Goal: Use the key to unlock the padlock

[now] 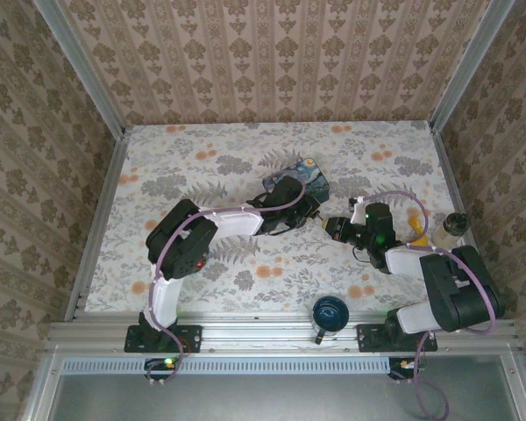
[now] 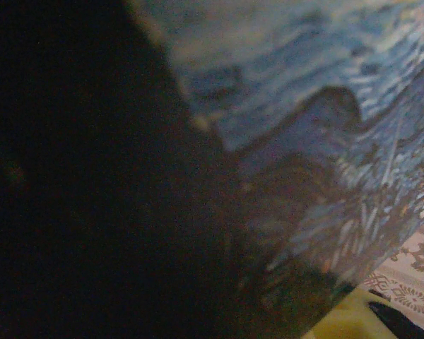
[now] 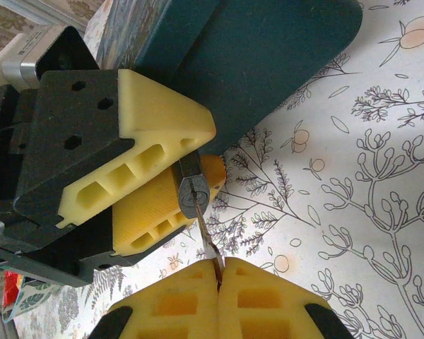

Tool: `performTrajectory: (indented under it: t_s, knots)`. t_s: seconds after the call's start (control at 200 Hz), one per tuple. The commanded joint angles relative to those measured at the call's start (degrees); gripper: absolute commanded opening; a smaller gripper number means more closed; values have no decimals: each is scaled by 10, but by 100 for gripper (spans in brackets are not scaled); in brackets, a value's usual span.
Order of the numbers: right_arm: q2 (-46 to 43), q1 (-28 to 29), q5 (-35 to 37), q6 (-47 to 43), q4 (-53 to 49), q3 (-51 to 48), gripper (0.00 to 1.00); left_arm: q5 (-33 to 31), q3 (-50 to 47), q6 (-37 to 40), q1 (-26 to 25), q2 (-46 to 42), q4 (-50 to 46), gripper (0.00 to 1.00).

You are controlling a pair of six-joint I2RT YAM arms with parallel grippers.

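Plainly, the padlock point(image 3: 191, 187) looks tiny, dark.

The tabletop point(image 1: 272, 263) wears a white cloth printed with grey leaves and orange blossoms. The walls point(image 1: 272, 53) carry beige-and-brown striped damask paper. The tin point(image 1: 296, 175) is painted in swirling blues with touches of yellow. The mug point(image 1: 330, 313) is dark blue. The left arm point(image 1: 180, 254) and right arm point(image 1: 447, 294) are black and white with lilac cables. The left hand point(image 3: 201, 159) and right hand point(image 3: 218, 272) have pale yellow fingers on black mounts. The padlock point(image 3: 191, 182) is dark grey, the key point(image 3: 207, 244) silvery.
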Motion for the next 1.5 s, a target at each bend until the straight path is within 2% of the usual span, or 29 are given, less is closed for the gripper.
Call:
performTrajectory:
  t_s: [0.0, 0.775, 1.04, 1.49]
  knots:
    - [6, 3, 6, -1, 2, 22, 0, 36, 1, -37, 1, 18, -10, 0]
    - [9, 30, 35, -15, -36, 45, 0, 44, 9, -33, -3, 24, -11, 0]
    - [38, 20, 1, 30, -19, 76, 0, 49, 7, -22, -4, 21, -9, 0]
    - [70, 4, -29, 40, -14, 93, 0, 66, 2, 1, -7, 17, -5, 0]
